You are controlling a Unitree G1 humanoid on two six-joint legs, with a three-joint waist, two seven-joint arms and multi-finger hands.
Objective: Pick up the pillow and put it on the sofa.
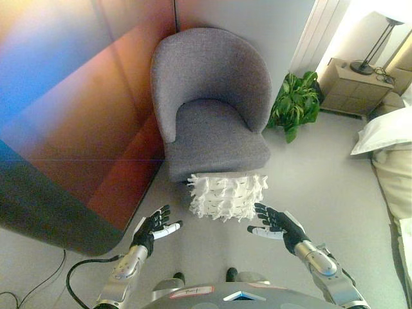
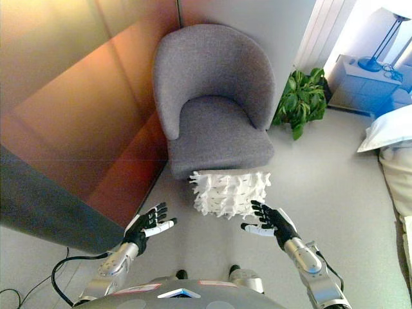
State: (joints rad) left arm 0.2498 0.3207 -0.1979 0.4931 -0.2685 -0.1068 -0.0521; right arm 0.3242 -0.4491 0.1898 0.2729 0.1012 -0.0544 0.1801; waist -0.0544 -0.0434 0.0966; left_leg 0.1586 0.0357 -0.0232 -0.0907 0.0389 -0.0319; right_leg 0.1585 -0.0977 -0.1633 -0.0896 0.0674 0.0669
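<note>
A white tufted pillow (image 1: 228, 196) lies on the floor, leaning against the front of a grey armchair (image 1: 212, 109). My left hand (image 1: 153, 228) is open, low and to the left of the pillow, apart from it. My right hand (image 1: 278, 223) is open, just right of and below the pillow's lower right corner, not touching it. Both palms face inward toward the pillow. The pillow (image 2: 230, 191) and the chair (image 2: 215, 103) show the same way in the right eye view.
A wooden wall panel (image 1: 84, 116) stands close on the left. A green potted plant (image 1: 297, 102) stands right of the chair. A bedside table with a lamp (image 1: 355, 84) and a bed with a white pillow (image 1: 386, 132) are at the right.
</note>
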